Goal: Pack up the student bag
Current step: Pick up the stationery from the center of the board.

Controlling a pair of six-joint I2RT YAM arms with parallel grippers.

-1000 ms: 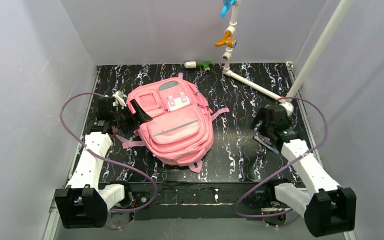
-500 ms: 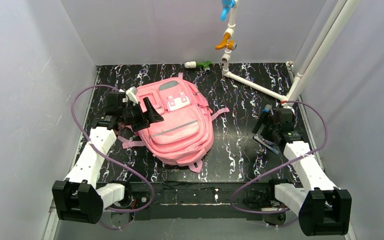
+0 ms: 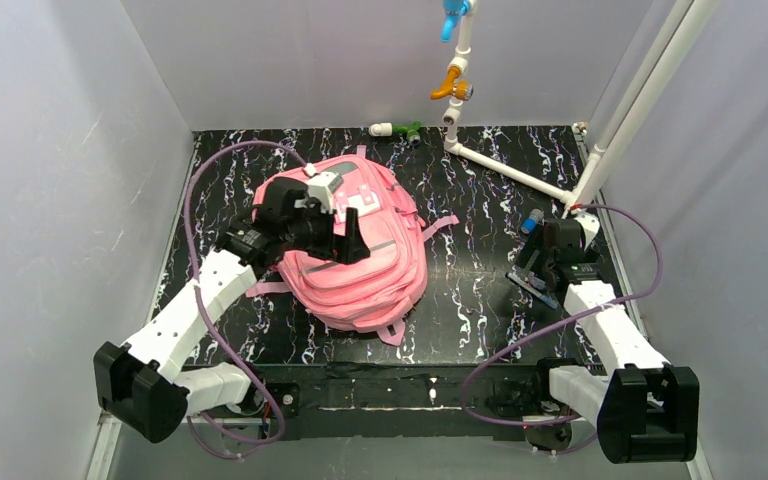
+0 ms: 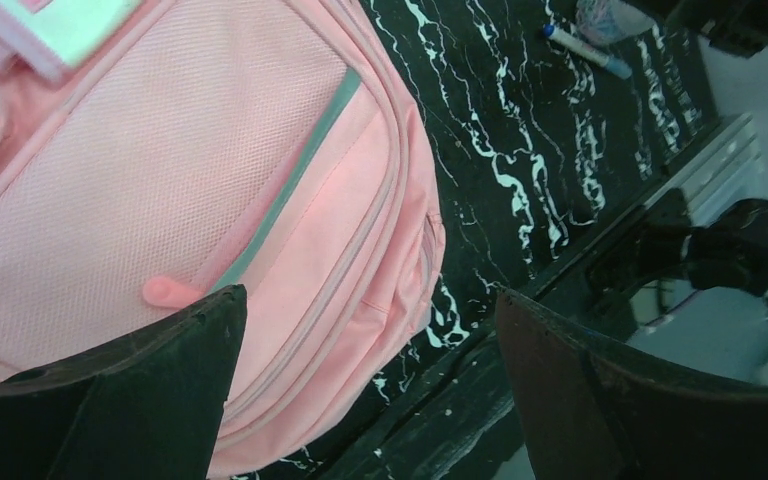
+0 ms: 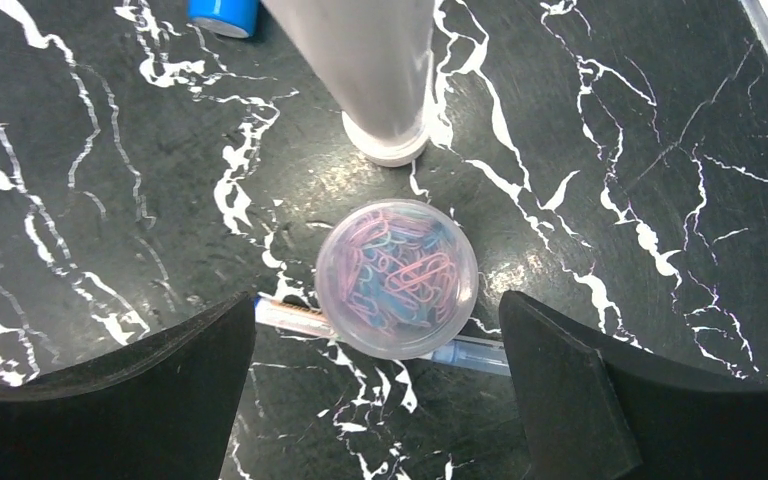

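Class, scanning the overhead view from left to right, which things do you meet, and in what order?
pink backpack → orange valve → right gripper

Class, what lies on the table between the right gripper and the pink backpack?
A pen and a small blue object, both close to the gripper: between the right gripper and the backpack, the top view otherwise shows only bare black marbled table.
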